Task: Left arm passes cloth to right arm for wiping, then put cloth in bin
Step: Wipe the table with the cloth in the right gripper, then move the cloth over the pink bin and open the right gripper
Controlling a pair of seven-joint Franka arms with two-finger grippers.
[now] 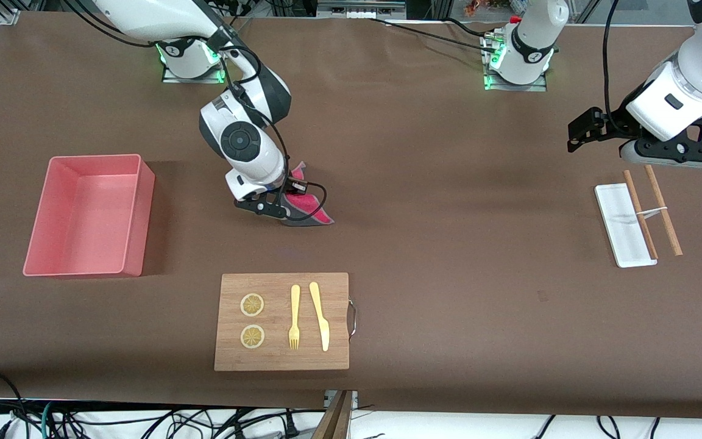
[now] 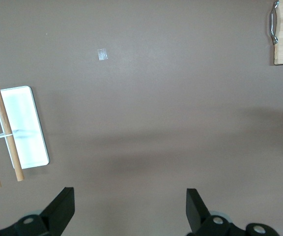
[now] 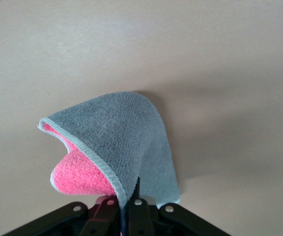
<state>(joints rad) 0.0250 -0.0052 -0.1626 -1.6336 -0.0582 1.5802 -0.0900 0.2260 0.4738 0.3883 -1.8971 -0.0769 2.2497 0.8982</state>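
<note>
The right gripper (image 1: pixel 278 210) is pinched tight on the cloth (image 1: pixel 307 207), holding it by one bunched edge low over the middle of the table (image 1: pixel 448 256). In the right wrist view the cloth (image 3: pixel 117 147) drapes away from the fingers (image 3: pixel 137 209), grey side out and pink lining curling under. Its free part appears to hang clear of the table, which suits the carry to the bin.

The bin (image 1: pixel 89 216) sits toward the right arm's end of the table, well apart from the cloth, open side up and within that arm's reach for the final drop. A cutting board (image 1: pixel 282 322) with two lemon slices (image 1: pixel 252 320), a fork (image 1: pixel 294 317) and a knife (image 1: pixel 320 316) lies nearer the front camera than the cloth.

The left gripper (image 1: pixel 652 152) hangs with fingers (image 2: pixel 60 209) spread wide and empty above a white tray (image 1: pixel 624 225) and two wooden sticks (image 1: pixel 652 210) at the left arm's end. It seems pulled back to keep the middle free, and waits. By my reading the handover is done and carrying the cloth to the bin is the step in hand.
</note>
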